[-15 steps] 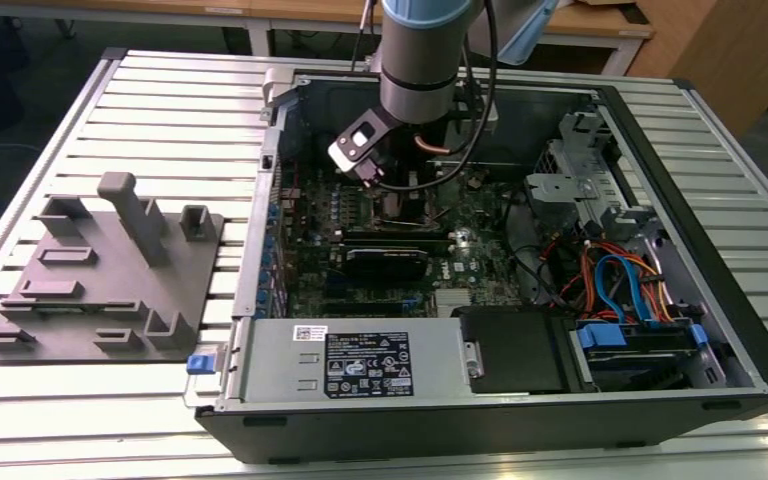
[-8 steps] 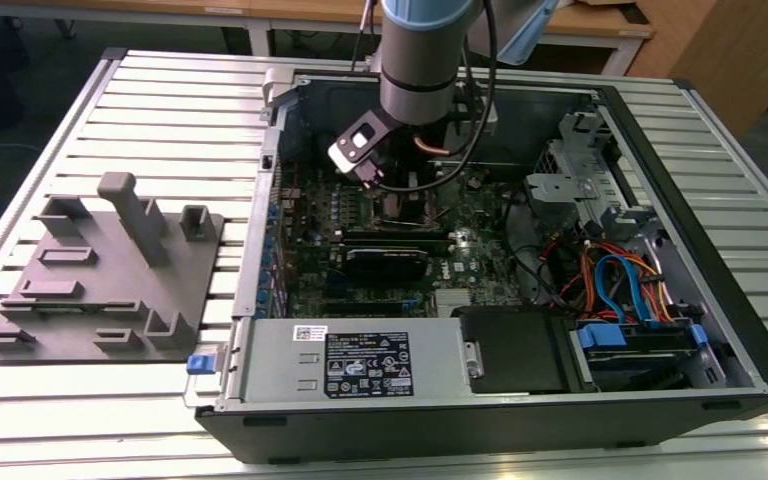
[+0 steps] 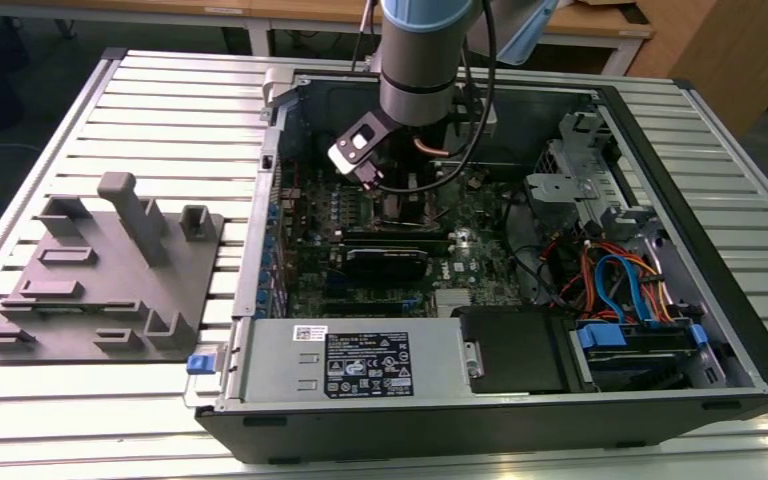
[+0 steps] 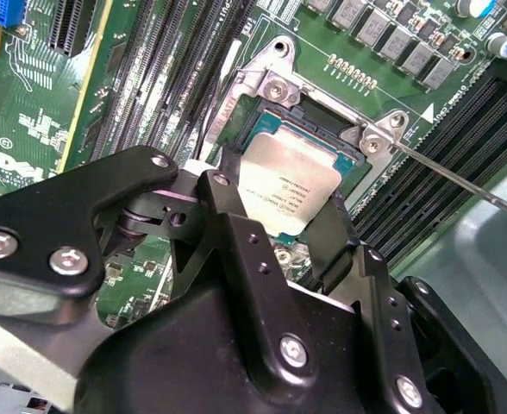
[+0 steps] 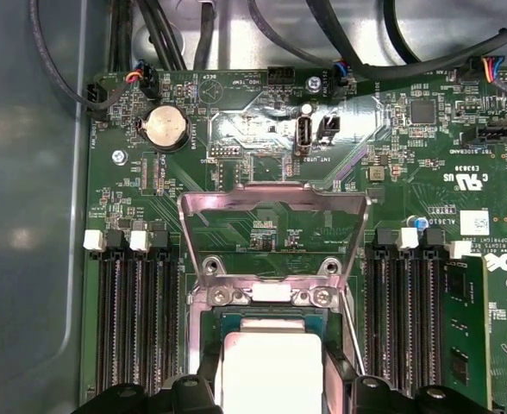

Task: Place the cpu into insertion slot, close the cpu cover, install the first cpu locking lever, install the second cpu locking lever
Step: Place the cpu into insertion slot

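1. In the exterior view the arm (image 3: 418, 60) reaches down into an open case (image 3: 738, 330) that lies on a slatted table (image 3: 157, 100). The gripper (image 3: 404, 190) is low over the green board (image 3: 357, 215).
2. A grey fixture (image 3: 104, 270) sits on the table at the exterior view's left, well apart from the case.
3. In both wrist views the cpu (image 4: 292, 177) (image 5: 269, 366) lies silver face up in the slot (image 4: 318, 112) (image 5: 236, 323), level with the slot's dark rim.
4. The gripper (image 4: 278, 203) (image 5: 273, 388) straddles the cpu. Its jaws are drawn in to the chip's width, with 1 black finger (image 4: 223, 194) against 1 edge and the other against the opposite edge, so they hold the cpu.
5. In the first wrist view the cover (image 5: 271, 203) is swung open and stands tilted back from the slot on its hinge, so the board shows through its square opening.
6. A thin lever (image 4: 460, 181) runs away from a screw post at the slot's corner, not latched down.
7. Long black memory slots (image 5: 133, 319) flank the slot on 2 sides.
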`<action>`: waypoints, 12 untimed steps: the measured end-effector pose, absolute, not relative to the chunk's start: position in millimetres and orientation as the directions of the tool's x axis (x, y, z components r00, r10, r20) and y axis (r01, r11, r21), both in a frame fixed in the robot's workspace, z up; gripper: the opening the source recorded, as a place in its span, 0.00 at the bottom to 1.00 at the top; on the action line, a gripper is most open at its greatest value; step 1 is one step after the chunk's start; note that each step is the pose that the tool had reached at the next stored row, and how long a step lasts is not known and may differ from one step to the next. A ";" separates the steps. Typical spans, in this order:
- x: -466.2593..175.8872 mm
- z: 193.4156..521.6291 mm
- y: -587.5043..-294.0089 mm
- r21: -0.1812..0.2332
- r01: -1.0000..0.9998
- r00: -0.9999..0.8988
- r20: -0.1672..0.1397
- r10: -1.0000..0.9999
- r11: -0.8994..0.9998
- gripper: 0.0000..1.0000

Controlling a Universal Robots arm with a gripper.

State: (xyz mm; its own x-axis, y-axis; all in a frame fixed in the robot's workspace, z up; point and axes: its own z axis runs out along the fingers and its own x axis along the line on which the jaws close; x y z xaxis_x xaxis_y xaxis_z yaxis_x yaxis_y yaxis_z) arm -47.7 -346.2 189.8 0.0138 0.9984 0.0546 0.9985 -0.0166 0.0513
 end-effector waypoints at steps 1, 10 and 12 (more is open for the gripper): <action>-47.7 189.8 -346.2 0.051 0.999 0.014 0.055 0.998 -0.017 0.54; -47.6 189.6 -346.2 0.051 0.999 0.014 0.055 0.998 -0.017 0.54; -47.7 189.6 -346.2 0.051 0.999 0.014 0.055 0.998 -0.017 0.54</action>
